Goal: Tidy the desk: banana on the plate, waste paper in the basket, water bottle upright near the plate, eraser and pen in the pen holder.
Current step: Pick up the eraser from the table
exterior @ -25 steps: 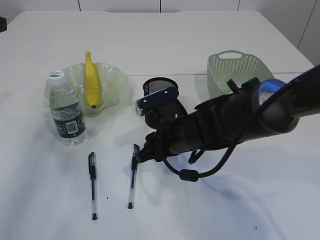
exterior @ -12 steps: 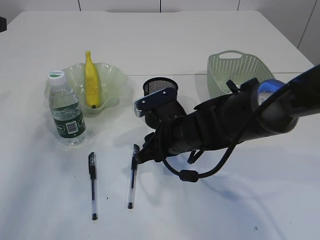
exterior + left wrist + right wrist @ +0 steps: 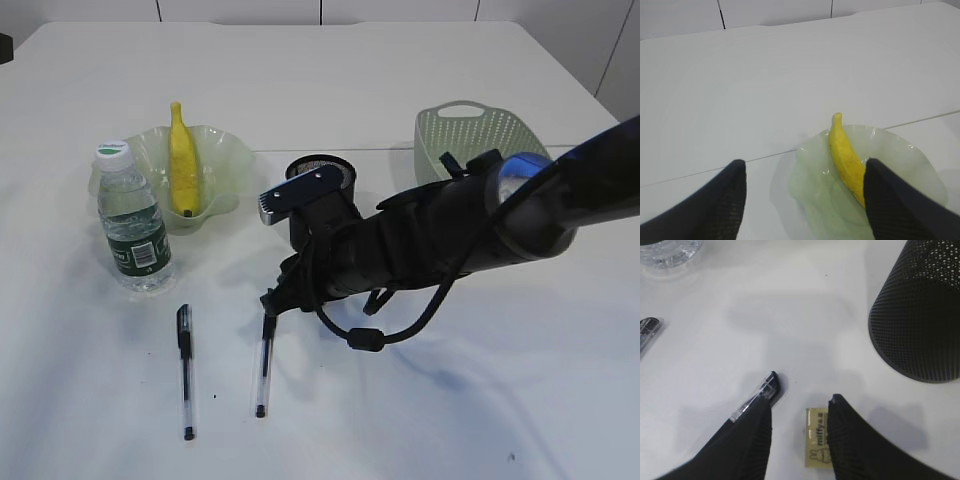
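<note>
My right gripper (image 3: 799,402) hangs low over the desk (image 3: 420,60), jaws parted and holding nothing. The eraser (image 3: 818,437) lies flat between the fingertips, close against the inner face of the right-hand finger (image 3: 845,440). The capped end of one pen (image 3: 765,390) lies just outside the tip of the other finger. The pen holder (image 3: 920,315) stands ahead of the hand and to its right. The second pen (image 3: 185,370) lies farther off to the hand's left.

Handling, as I judge it: the eraser is a small, light, slightly yielding block in a smooth printed sleeve. It should tolerate a firm pinch, but sits so low that the fingertips must nearly touch the desk. I would close across its narrow width, at mid-length. The neighbouring pen is stiff, round and apt to roll if nudged.

My left gripper (image 3: 802,200) is open and empty, with the banana (image 3: 847,162) and the plate (image 3: 910,160) ahead of it. The water bottle (image 3: 133,225) stands upright beside the plate. No waste paper shows; the basket (image 3: 478,135) lies beyond my right arm.
</note>
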